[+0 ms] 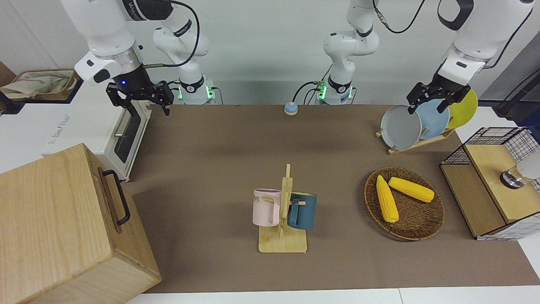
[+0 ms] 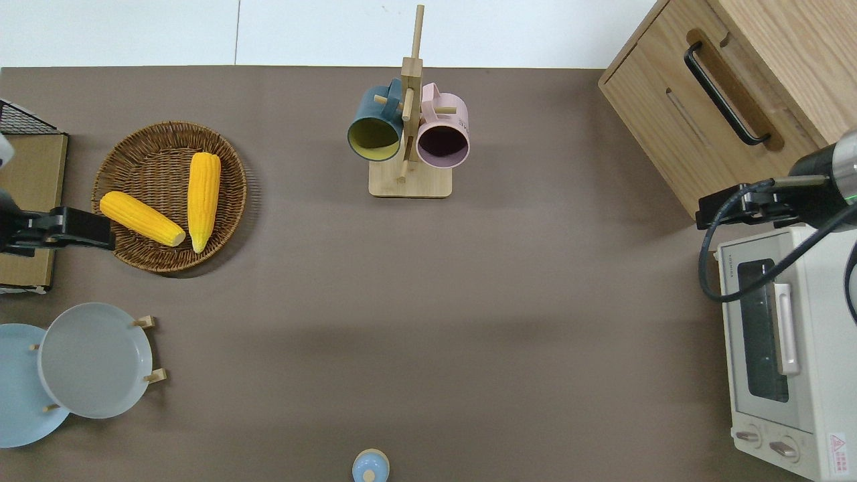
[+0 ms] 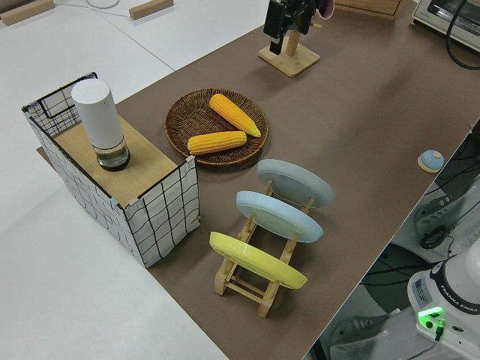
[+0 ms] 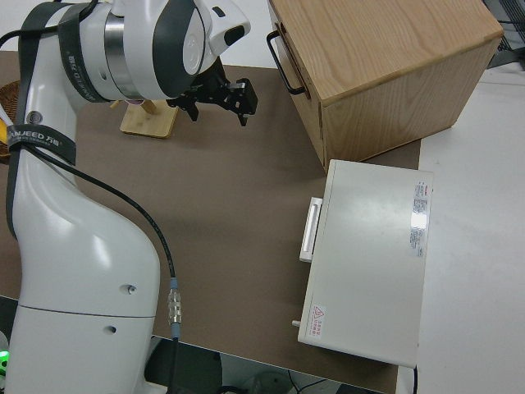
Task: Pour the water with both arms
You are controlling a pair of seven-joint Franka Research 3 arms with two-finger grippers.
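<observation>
My two white arms hang in the air, one at each end of the table. The left gripper (image 1: 424, 110) is open and empty, over the gap between the wire rack and the wicker basket in the overhead view (image 2: 100, 231). The right gripper (image 1: 147, 110) is open and empty, over the table by the corner of the toaster oven (image 2: 711, 209). A pink mug (image 1: 265, 207) and a dark blue mug (image 1: 303, 210) hang on a wooden mug stand (image 1: 282, 242). A white cylindrical bottle (image 3: 101, 124) stands on the wire rack's wooden top.
A wicker basket (image 1: 415, 226) holds two corn cobs. A wooden plate rack (image 3: 255, 281) holds three plates near the left arm. A white toaster oven (image 2: 780, 348) and a large wooden box (image 1: 63, 228) stand at the right arm's end. A small blue knob (image 1: 290, 109) sits near the robots.
</observation>
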